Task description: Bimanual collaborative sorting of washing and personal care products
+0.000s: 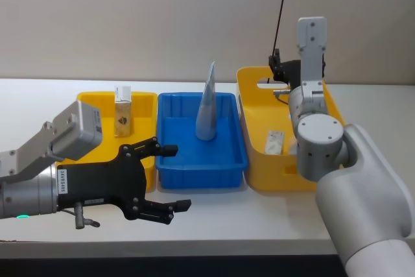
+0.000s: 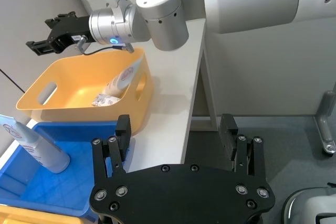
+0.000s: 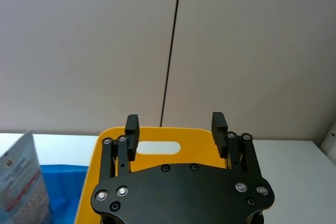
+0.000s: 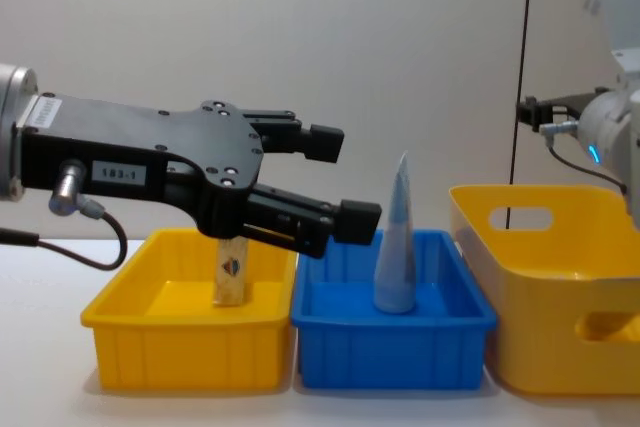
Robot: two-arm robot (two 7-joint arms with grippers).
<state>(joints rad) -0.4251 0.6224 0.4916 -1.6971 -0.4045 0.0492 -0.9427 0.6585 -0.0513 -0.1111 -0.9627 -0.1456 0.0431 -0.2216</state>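
The sorting looks finished: tan carton (image 1: 122,116) stands in the small yellow bin (image 1: 148,103), pale pouch (image 1: 207,105) in the blue bin (image 1: 230,154), a tube (image 2: 125,77) and a small soft pack (image 2: 105,99) in the large yellow bin (image 1: 254,89). Left tool (image 1: 163,183) and right tool (image 2: 35,43) both hang released, holding nothing.

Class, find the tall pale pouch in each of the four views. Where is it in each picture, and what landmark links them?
Head view: pouch upright at centre, in the blue bin.
Left wrist view: picture's lower left.
Right wrist view: picture's bottom-left corner.
Chest view: just right of centre.
Shared landmark: the blue bin holding it.
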